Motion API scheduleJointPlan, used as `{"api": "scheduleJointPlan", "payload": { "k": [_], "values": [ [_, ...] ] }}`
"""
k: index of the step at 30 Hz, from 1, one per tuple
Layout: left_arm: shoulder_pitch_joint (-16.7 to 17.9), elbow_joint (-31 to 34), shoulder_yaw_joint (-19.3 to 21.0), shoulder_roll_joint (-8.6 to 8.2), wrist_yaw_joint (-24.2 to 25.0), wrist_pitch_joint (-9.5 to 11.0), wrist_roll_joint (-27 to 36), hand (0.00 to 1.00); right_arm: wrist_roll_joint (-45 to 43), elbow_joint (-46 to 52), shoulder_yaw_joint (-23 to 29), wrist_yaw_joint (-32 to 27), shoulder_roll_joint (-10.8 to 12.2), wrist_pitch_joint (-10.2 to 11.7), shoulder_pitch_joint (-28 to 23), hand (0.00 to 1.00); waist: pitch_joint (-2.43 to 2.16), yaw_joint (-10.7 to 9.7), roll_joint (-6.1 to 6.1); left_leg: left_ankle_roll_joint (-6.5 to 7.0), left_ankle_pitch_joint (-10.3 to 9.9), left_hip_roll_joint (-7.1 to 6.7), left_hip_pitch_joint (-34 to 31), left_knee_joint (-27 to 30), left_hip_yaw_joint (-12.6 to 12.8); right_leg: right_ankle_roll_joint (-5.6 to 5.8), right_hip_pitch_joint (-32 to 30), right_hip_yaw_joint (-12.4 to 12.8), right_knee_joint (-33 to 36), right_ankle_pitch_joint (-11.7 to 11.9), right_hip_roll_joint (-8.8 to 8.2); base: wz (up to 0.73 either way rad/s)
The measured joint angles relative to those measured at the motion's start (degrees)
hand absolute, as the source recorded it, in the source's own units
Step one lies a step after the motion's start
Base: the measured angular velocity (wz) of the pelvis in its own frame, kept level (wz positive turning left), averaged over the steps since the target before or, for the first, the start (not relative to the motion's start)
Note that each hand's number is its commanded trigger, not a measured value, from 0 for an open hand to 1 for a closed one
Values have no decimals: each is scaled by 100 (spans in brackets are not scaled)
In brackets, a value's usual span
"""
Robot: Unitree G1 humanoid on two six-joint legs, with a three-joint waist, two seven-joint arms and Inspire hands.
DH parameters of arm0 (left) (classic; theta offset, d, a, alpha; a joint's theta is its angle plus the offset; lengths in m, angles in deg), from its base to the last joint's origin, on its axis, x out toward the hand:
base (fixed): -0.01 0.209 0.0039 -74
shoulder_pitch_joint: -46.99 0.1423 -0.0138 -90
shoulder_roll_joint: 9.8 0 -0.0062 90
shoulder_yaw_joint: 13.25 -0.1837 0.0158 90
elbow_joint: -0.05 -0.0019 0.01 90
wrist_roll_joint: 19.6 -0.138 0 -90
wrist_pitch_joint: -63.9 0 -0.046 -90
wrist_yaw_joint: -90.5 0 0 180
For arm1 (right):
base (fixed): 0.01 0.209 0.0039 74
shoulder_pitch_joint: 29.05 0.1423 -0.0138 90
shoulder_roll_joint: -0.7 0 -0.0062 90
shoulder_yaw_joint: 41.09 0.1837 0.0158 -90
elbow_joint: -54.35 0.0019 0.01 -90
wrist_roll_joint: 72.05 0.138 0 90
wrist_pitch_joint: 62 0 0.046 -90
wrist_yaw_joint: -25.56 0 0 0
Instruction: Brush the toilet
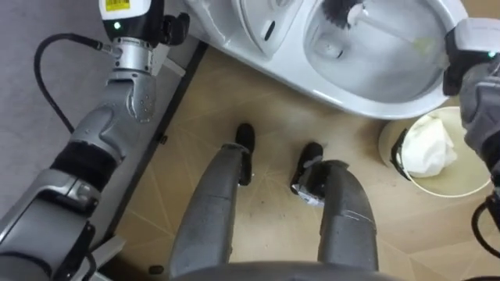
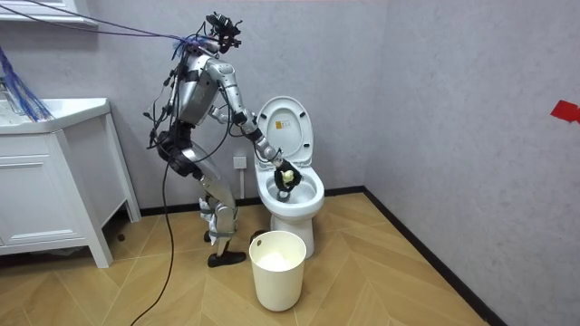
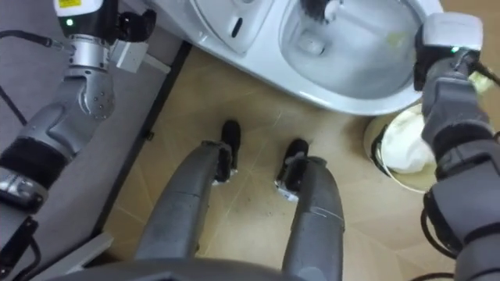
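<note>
Standing on the wooden floor at the side of the toilet (image 1: 355,100), the robot leans forward over the bowl, with the seat and lid raised against the far wall. The toilet brush (image 1: 339,8) is inside the bowl: its black bristle head lies at the far inner wall, and its pale handle runs right toward the right hand (image 1: 459,70) at the bowl's right rim. In the room view this hand is clenched round the handle above the bowl. The left hand (image 1: 131,19) is held up at the far left, beside the grey wall and left of the toilet; its fingers are cut off, so their state cannot be determined. A white waste bin (image 1: 437,186) with a white liner stands just right of the bowl, near the robot's right foot.
</note>
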Motion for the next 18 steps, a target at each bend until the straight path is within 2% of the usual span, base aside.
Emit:
{"api": "scheduleJointPlan", "payload": {
  "k": [2,3,9,14,18],
  "values": [
    [97,39,-13,-5,-7,17,-1,0,-22,88,15,14,10,-203,-171,100,-29,24,87,16,0,-10,0,-33,11,-22,-2,15,-38,26,33,0],
    [167,38,-6,-16,-21,42,1,0,-21,95,38,13,10,-233,-254,100,-61,21,135,37,13,-6,17,-51,8,-20,26,12,-82,27,41,0],
    [528,40,61,-27,-177,100,75,0,-21,441,99,5,123,-404,-762,100,-127,-159,232,35,3,47,252,-277,30,-15,303,-46,-351,33,75,1],
    [774,133,57,-30,-294,153,343,0,-13,427,98,-168,108,-392,-997,100,-167,-219,287,26,0,53,408,-425,58,0,444,-40,-511,35,104,0],
    [775,146,45,-28,-332,200,461,0,109,146,3,-262,70,-254,-790,100,-165,-202,284,18,-4,57,401,-370,58,-8,444,-50,-481,21,100,0]
  ]
}}
